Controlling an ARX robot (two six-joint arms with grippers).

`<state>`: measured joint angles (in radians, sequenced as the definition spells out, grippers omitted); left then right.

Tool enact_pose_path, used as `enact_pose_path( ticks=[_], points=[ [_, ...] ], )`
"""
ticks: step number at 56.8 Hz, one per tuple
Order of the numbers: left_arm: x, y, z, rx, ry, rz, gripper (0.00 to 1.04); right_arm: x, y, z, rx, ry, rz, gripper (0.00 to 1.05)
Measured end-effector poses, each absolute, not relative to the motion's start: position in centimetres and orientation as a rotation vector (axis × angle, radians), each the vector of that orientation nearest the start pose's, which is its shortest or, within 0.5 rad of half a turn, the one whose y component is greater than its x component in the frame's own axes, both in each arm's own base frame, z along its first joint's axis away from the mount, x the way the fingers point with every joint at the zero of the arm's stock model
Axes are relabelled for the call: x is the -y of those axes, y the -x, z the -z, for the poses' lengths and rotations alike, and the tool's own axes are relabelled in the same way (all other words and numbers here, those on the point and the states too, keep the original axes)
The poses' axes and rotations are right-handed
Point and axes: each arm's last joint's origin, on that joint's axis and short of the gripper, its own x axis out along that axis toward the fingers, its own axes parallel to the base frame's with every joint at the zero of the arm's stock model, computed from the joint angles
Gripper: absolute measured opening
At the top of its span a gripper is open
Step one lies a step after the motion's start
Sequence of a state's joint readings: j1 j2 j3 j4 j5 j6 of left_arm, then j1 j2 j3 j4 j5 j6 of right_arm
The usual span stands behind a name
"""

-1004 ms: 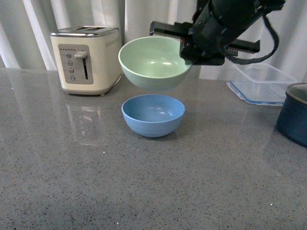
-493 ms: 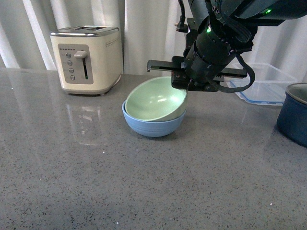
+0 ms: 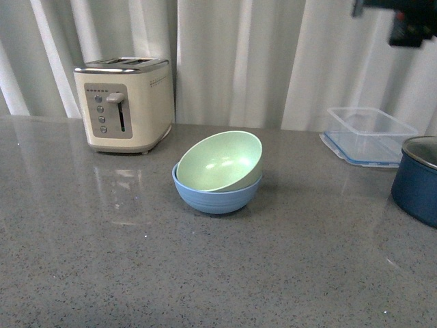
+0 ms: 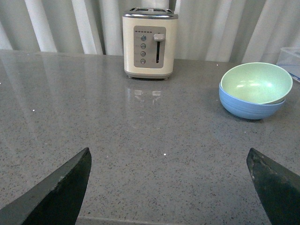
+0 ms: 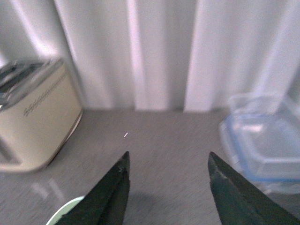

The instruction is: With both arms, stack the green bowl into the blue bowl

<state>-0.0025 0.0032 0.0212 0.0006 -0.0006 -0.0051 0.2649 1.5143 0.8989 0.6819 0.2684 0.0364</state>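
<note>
The pale green bowl [image 3: 221,160] sits tilted inside the light blue bowl [image 3: 216,194] at the middle of the grey counter. Both also show in the left wrist view, the green bowl [image 4: 256,83] resting in the blue bowl [image 4: 248,106]. My left gripper [image 4: 169,157] is open and empty, low over the counter, well short of the bowls. My right gripper [image 5: 168,158] is open and empty, raised high; only a bit of the right arm [image 3: 408,20] shows at the front view's top right. A sliver of the green bowl's rim [image 5: 63,214] shows under it.
A cream toaster [image 3: 124,93] stands at the back left. A clear plastic container [image 3: 369,134] lies at the back right, and a dark navy pot [image 3: 418,179] stands at the right edge. White curtains hang behind the counter [image 3: 136,260].
My right gripper lowered the green bowl into the blue bowl, let go of it, and rose up and to the right, almost out of the front view.
</note>
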Motion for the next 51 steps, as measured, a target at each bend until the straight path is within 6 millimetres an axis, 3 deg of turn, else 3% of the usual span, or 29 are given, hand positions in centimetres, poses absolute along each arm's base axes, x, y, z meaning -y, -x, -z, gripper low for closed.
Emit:
enact_pose_path(
  ticks=[5, 9, 26, 51],
  points=[
    [0.0, -9.7, -17.1, 0.018, 0.005, 0.002, 0.98, -6.0, -29.5, -24.1, 0.002, -0.016, 0.005, 0.02],
    [0.0, -9.7, -17.1, 0.018, 0.005, 0.002, 0.98, -4.9, -27.3, -22.3, -0.020, -0.001, -0.004, 0.01],
    [0.0, -9.7, -17.1, 0.018, 0.005, 0.002, 0.98, -2.1, -21.2, -19.6, -0.014, -0.001, -0.001, 0.01],
    [0.0, -9.7, -17.1, 0.018, 0.005, 0.002, 0.98, 0.0, -16.4, -17.8, -0.012, -0.003, 0.004, 0.01]
  ],
)
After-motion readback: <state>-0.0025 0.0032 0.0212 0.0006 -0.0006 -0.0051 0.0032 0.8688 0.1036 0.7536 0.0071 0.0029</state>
